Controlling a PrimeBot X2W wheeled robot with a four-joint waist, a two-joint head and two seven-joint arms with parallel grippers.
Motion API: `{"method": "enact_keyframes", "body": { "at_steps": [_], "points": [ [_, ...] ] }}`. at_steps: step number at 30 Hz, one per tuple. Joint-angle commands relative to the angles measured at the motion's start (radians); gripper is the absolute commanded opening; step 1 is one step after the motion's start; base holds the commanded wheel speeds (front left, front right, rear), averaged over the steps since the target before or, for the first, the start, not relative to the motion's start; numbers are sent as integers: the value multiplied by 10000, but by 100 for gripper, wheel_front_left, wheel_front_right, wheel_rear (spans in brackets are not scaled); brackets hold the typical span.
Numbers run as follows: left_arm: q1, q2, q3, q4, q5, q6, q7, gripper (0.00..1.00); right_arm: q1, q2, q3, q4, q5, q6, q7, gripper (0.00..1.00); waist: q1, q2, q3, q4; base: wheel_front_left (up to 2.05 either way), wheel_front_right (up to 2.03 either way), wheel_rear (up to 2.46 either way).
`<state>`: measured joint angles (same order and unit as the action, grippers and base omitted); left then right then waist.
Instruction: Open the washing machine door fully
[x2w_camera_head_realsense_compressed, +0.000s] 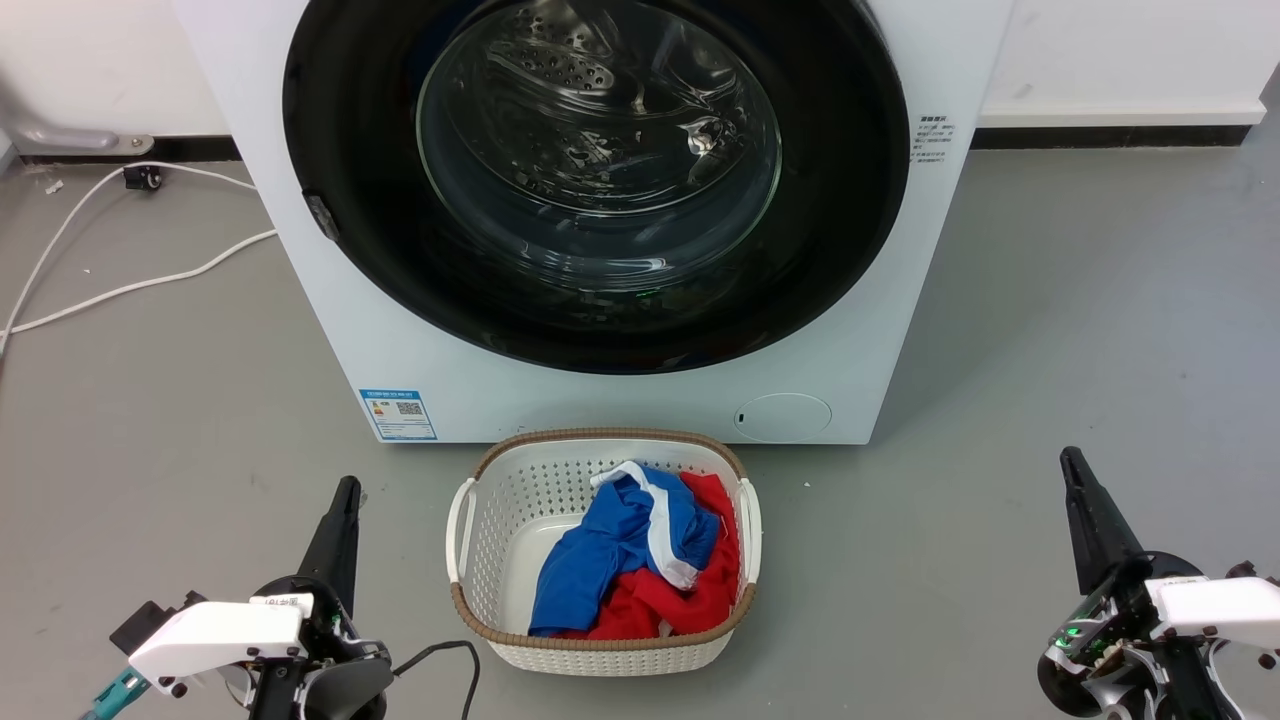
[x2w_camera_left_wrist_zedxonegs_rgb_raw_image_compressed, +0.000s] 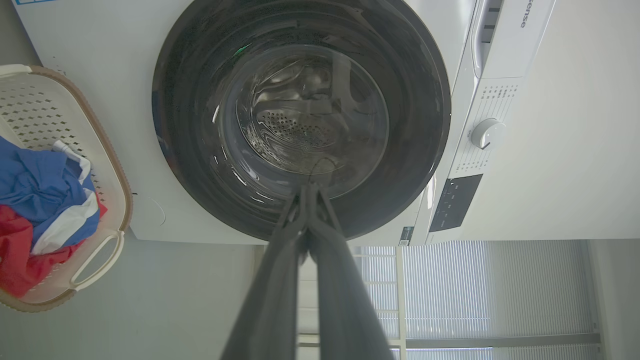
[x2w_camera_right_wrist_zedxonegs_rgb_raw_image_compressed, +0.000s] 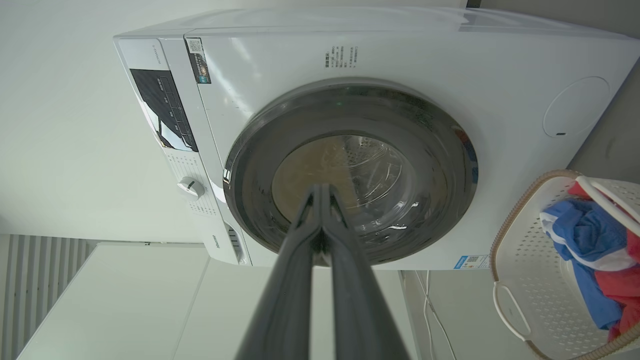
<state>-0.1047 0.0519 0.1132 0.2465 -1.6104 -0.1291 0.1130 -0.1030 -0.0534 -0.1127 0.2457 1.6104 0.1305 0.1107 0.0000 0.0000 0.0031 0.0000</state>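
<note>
Both left pincer (x2w_camera_head_realsense_compressed: 347, 490) and right pincer (x2w_camera_head_realsense_compressed: 1071, 460) hang pinched together, empty, over grey floor (x2w_camera_head_realsense_compressed: 1050, 330). Closed washing machine door (x2w_camera_head_realsense_compressed: 345, 150) faces laundry basket (x2w_camera_head_realsense_compressed: 600, 437).

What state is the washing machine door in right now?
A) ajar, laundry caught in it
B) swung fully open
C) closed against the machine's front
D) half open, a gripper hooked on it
C: the washing machine door sits closed against the front of the washing machine, with the left gripper and right gripper low and apart from it.
</note>
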Motion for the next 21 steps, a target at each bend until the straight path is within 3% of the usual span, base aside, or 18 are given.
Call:
{"method": "enact_keyframes", "body": {
  "at_steps": [1, 8, 9, 21],
  "points": [
    [-87, -21, 36, 0, 38, -29, 25, 0, -119, 36, -13, 10, -33, 4, 35, 0, 0, 0, 0, 0, 0, 0, 0],
    [-87, -22, 36, 0, 39, -29, 25, 0, -119, 37, -16, 10, -34, 4, 38, 0, 0, 0, 0, 0, 0, 0, 0],
    [0, 0, 0, 0, 0, 0, 0, 100, 0, 2, -4, 0, 0, 0, 0, 100, 0, 0, 0, 0, 0, 0, 0],
    [88, 23, -568, -74, 338, -1, -497, 100, 290, -20, 321, -122, -439, 1, -475, 100, 0, 0, 6, 19, 0, 0, 0]
  ]
}}
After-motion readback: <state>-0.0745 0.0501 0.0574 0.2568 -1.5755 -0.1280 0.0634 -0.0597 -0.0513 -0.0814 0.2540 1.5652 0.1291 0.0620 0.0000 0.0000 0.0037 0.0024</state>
